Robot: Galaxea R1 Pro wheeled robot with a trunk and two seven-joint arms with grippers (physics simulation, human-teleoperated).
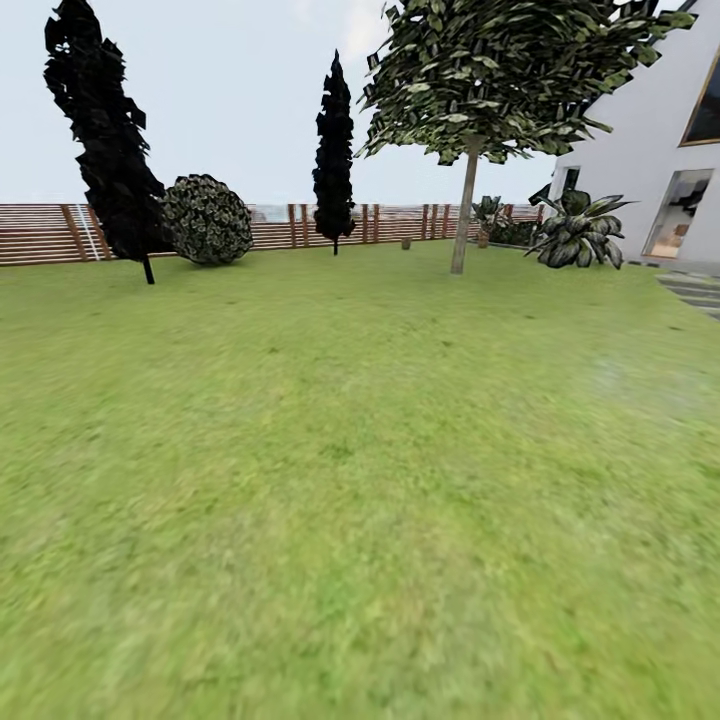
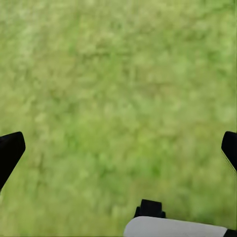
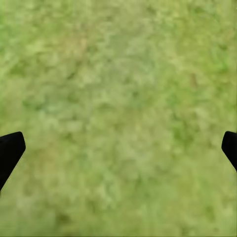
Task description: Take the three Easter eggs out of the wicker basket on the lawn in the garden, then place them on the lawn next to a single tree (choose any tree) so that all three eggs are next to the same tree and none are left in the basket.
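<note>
Lawn (image 1: 340, 480) is mottled green and fills the near ground. Tree (image 1: 462, 215) with grey-beige trunk and leafy crown stands far off to the right, before the slat fence (image 1: 40, 235), two dark cypresses (image 1: 110, 150) and a round shrub (image 1: 207, 220). White house (image 1: 650, 150) at right. Left claw (image 2: 118, 148) and right claw (image 3: 118, 148) both spread wide over grass, apparently empty.

Left tool (image 2: 118, 148) spread wide above lawn (image 2: 118, 74)
</note>
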